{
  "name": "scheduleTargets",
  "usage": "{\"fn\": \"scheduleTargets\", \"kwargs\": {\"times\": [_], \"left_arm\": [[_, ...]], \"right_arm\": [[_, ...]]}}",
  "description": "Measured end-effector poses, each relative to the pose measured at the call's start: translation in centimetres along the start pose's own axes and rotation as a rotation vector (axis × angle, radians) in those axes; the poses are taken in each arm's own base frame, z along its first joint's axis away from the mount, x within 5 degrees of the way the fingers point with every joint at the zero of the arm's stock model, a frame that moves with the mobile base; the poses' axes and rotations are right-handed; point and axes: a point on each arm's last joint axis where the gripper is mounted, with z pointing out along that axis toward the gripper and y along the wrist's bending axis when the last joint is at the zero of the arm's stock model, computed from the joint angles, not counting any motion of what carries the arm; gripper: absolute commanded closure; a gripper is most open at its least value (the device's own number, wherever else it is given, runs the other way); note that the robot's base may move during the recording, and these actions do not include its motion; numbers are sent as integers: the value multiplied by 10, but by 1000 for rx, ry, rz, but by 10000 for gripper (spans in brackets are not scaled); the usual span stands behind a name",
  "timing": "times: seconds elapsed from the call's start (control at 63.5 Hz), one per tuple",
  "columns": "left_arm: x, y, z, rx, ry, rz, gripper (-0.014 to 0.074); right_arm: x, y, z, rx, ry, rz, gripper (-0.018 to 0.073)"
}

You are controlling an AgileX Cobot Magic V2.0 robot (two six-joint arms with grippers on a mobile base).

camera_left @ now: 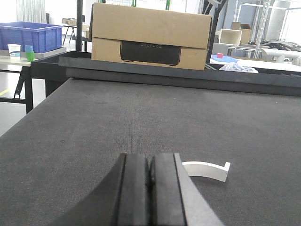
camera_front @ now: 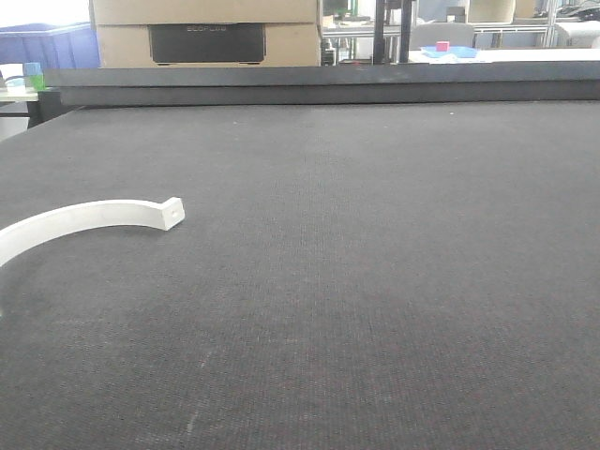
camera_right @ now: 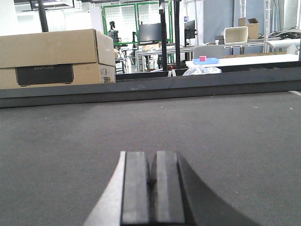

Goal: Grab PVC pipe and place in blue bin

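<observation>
The left gripper [camera_left: 150, 164] is nearest in its wrist view. Its two black pads are pressed together with nothing between them. The right gripper [camera_right: 153, 164] is closed the same way and is also empty. Both sit low over the dark, woven counter [camera_front: 394, 281].

Just past the left gripper, a little to its right, the pipe [camera_left: 207, 168] lies flat on the counter, clear of the pads (only its squared end and a short stretch of arc show beside the finger). In the front view it lies at the near left of the counter. Its white arc runs off the left edge of the picture, and the squared end, with a small hole in it, points right.

A raised dark rail [camera_front: 319, 86] runs along the counter's far edge. Behind the rail stands a cardboard box [camera_left: 150, 40]. At the far left, on a separate table, sits the blue bin [camera_left: 30, 36], well apart from the pipe, with a few cups [camera_left: 15, 50] just in front of it. At the far right, a blue tray [camera_right: 205, 60] carries a small pink block.
</observation>
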Motion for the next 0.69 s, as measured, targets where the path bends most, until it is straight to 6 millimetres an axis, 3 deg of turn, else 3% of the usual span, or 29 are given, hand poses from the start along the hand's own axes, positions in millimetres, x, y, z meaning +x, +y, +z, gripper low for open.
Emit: {"fn": "scheduleTargets", "kwargs": {"times": [0.693], "left_arm": [[0, 0, 0, 0, 0, 0, 707]], "right_arm": [[0, 0, 0, 0, 0, 0, 728]]}}
